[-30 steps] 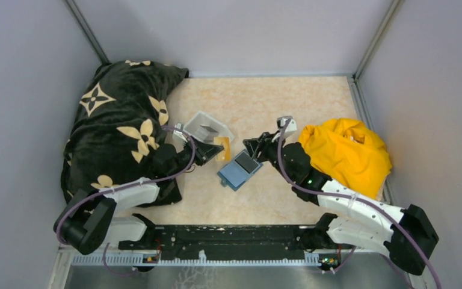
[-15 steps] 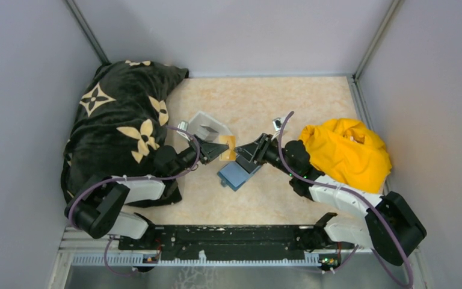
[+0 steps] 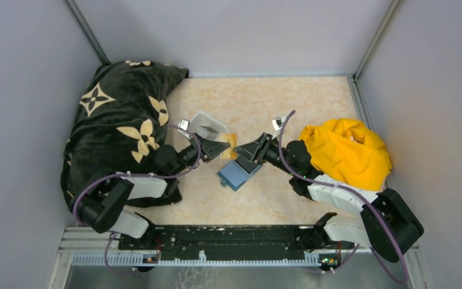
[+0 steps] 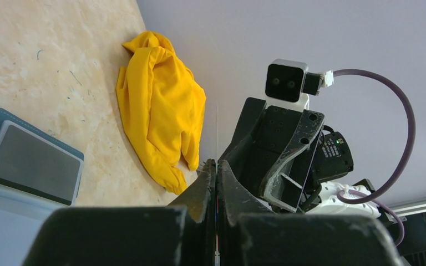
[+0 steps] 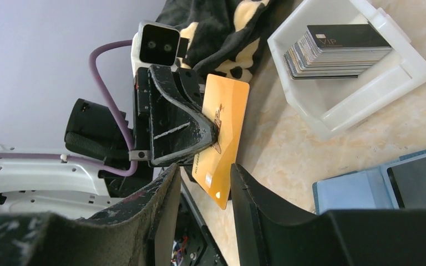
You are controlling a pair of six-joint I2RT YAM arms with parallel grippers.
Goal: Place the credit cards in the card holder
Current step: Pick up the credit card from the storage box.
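My left gripper (image 3: 221,146) is shut on a yellow-tan credit card (image 3: 230,146) and holds it on edge above the table. In the right wrist view the card (image 5: 222,138) sticks out of the left gripper (image 5: 199,130); in the left wrist view it is only a thin edge (image 4: 217,130) between the shut fingertips. My right gripper (image 3: 245,150) is open and faces the card; its fingertips (image 5: 172,180) stand either side of the card's lower corner without touching. The teal card holder (image 3: 239,170) lies open below, with a grey card (image 5: 421,180) in it.
A clear-white tray (image 3: 207,126) behind the grippers holds a stack of dark cards (image 5: 338,50). A black pillow with tan flowers (image 3: 117,129) lies at the left. A yellow cloth (image 3: 346,150) lies at the right. Grey walls close in the table.
My left gripper carried the yellow card slightly right, towards the middle. My right gripper turned left to face it and closed in, still open. The card holder has not moved.
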